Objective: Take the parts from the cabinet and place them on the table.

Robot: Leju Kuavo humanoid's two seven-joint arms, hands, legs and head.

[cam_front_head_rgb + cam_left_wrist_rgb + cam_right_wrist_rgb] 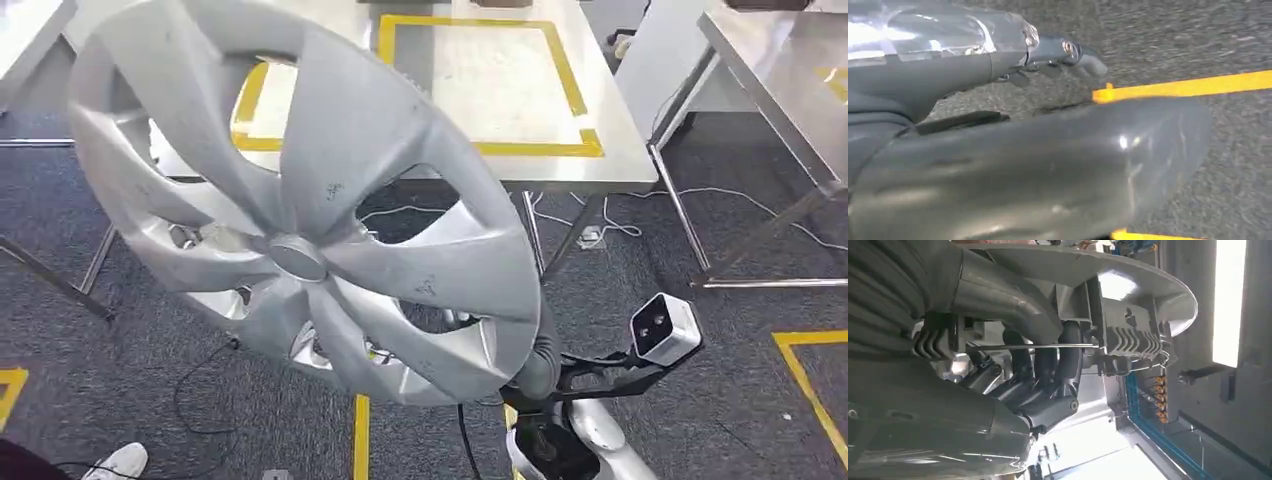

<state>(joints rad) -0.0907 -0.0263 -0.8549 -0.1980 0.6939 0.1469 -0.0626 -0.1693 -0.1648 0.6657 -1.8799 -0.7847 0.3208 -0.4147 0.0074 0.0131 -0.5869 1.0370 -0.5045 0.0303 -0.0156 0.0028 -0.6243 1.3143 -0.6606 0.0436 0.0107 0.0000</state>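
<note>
A large silver wheel cover (pixel 300 200) with broad spokes is held up in the air, tilted, in front of a steel table (pixel 610 150) marked with a yellow tape rectangle (pixel 568 85). My right arm (pixel 540 365) reaches up behind its lower right rim. In the right wrist view my right hand (pixel 1048 375) grips the ribbed back of the wheel cover (pixel 1128 290), dark fingers hooked through an opening. My left hand (pixel 1048 55) hangs over grey carpet with its fingers stretched out and nothing in it.
A second steel table (pixel 780 70) stands at the right and another table's corner (pixel 30 30) at the top left. White cables (pixel 600 215) lie on the carpet under the table. Yellow floor tape (pixel 360 435) runs near my feet. A person's white shoe (pixel 120 462) is at bottom left.
</note>
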